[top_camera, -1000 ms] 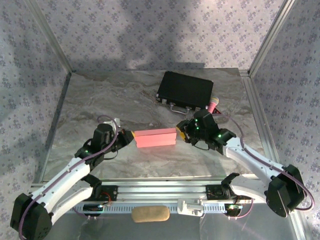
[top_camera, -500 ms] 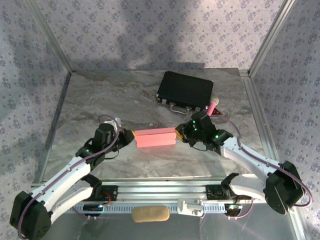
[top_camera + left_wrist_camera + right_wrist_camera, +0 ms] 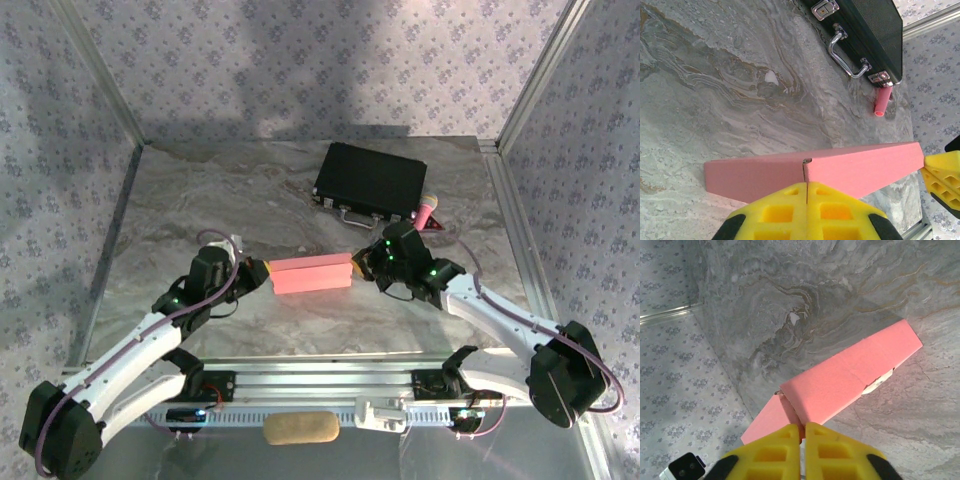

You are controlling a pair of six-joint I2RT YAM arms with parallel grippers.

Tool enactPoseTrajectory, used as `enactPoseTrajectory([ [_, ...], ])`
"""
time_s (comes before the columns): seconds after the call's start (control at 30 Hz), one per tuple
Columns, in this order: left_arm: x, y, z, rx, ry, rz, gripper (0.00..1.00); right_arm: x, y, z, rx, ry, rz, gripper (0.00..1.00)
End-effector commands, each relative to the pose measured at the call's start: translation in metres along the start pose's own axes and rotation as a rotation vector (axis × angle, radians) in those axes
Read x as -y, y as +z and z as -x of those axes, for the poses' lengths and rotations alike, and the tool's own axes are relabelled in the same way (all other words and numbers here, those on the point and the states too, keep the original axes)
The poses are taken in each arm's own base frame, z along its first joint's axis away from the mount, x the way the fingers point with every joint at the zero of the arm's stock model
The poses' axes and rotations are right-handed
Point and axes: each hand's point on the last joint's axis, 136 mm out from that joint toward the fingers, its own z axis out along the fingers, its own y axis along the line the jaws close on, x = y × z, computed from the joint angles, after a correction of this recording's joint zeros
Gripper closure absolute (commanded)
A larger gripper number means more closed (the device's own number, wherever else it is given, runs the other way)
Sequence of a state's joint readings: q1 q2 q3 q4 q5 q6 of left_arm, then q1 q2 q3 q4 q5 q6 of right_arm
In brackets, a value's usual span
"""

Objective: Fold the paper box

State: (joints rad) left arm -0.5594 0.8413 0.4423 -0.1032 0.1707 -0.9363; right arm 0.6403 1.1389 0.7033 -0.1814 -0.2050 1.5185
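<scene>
The right gripper [image 3: 359, 266] is almost shut. Compared with a second ago, its yellow fingers [image 3: 782, 447] have drawn almost together on the right end of the salmon-pink flat paper box [image 3: 311, 274], seemingly pinching a thin card edge. The left gripper [image 3: 262, 270] is sitting fully shut against the left end, though whether it is catching any card is unclear. The box is lying mid-surface, nearer the near edge. With both ends engaged, an end flap is probably being worked.
</scene>
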Motion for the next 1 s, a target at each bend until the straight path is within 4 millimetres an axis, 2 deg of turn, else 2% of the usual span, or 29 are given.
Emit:
enactPoseTrajectory([
  [0.0,-0.051,0.004,-0.039,-0.132,-0.029,0.191,0.98,0.012,-0.013,0.001,0.055,-0.066,-0.115,0.7],
  [0.1,-0.048,0.004,-0.038,-0.12,-0.022,0.182,0.98,-0.009,-0.034,-0.007,0.15,-0.142,-0.124,0.43],
  [0.17,-0.046,0.004,-0.036,-0.111,-0.018,0.177,0.98,-0.016,-0.036,-0.019,0.185,-0.139,-0.125,0.32],
  [0.27,-0.043,0.004,-0.035,-0.101,-0.015,0.172,0.99,-0.015,-0.021,-0.037,0.196,-0.022,-0.152,0.24],
  [0.4,-0.042,0.005,-0.034,-0.105,-0.008,0.171,0.99,-0.01,0.007,-0.06,0.174,0.193,-0.264,0.24],
  [0.47,-0.041,0.005,-0.034,-0.105,-0.008,0.171,0.99,-0.016,0.014,-0.066,0.18,0.227,-0.314,0.23],
  [0.5,-0.041,0.005,-0.035,-0.105,-0.007,0.169,0.99,-0.028,0.016,-0.07,0.176,0.243,-0.308,0.23],
  [0.73,-0.037,0.007,-0.035,-0.112,0.003,0.157,1.0,-0.04,0.048,-0.071,0.191,0.338,-0.302,0.22],
  [0.87,-0.036,0.007,-0.036,-0.117,0.01,0.155,1.0,-0.028,0.065,-0.07,0.169,0.376,-0.359,0.23],
  [0.97,-0.034,0.007,-0.035,-0.117,0.017,0.151,0.99,-0.015,0.076,-0.069,0.151,0.394,-0.38,0.29],
])
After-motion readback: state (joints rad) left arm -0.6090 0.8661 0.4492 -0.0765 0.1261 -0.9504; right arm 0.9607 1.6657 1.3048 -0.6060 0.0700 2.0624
